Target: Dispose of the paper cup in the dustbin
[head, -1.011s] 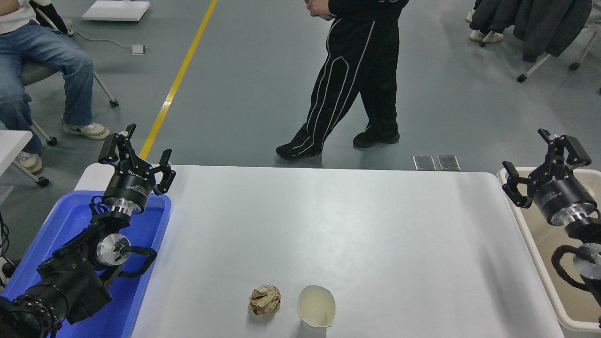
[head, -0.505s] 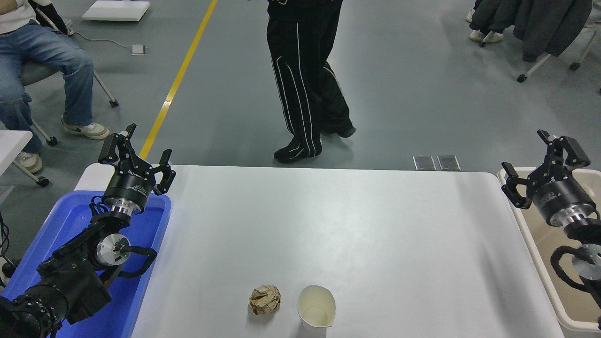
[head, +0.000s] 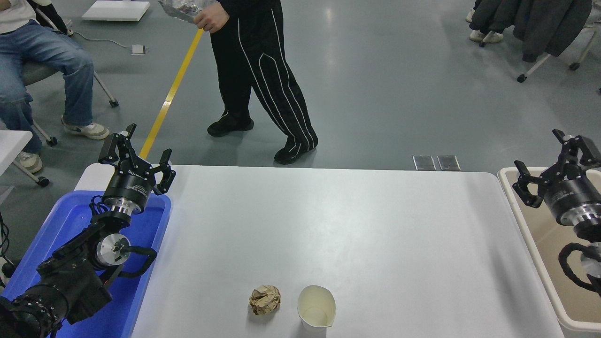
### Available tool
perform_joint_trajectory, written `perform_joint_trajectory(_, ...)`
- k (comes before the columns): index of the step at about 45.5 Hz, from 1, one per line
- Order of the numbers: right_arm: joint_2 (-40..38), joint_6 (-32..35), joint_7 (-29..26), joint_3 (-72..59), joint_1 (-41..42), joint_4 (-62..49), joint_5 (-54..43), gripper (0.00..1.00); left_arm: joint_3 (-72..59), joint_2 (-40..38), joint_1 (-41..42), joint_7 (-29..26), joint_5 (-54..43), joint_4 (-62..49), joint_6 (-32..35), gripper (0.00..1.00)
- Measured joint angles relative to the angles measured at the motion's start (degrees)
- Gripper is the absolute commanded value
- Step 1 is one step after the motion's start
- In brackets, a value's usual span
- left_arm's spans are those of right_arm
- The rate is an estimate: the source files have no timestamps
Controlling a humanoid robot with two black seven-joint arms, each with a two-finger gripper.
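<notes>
The paper cup (head: 316,306), off-white with a cream inside, stands upright near the table's front edge, just right of centre. The dustbin (head: 535,249), beige with a pale rim, stands off the table's right edge. My right gripper (head: 558,168) is open and empty above the bin's far end, well away from the cup. My left gripper (head: 137,152) is open and parked over the far end of the blue tray at the lower left.
A crumpled brown paper ball (head: 265,300) lies just left of the cup. A blue plastic tray (head: 70,220) sits at the table's left. A person in black trousers (head: 256,70) walks past the far side; another sits at the upper left (head: 42,61).
My right gripper has shifted a little to the right, further over the bin. The person in black trousers has walked from centre towards the left. The cup and ball have not moved.
</notes>
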Motion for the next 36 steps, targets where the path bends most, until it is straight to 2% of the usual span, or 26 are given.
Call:
perform_joint_trajectory(21,-0.24,-0.49,0.03,-5.07,4.0,-3.5,-0.25,0.99,0.0,0.0,0.0,0.0,0.01,0.02,0.0,1.0)
perform_joint_trajectory(28,-1.63,-0.67,0.01,-12.33,8.16,-3.77,-0.9,0.99,0.0,0.0,0.0,0.0,0.01,0.01,0.0,1.0)
perform_joint_trajectory(36,-2.54,-0.78,0.02,-26.79,17.68,-3.87,-5.57,0.99,0.0,0.0,0.0,0.0,0.0,0.0,0.0,1.0)
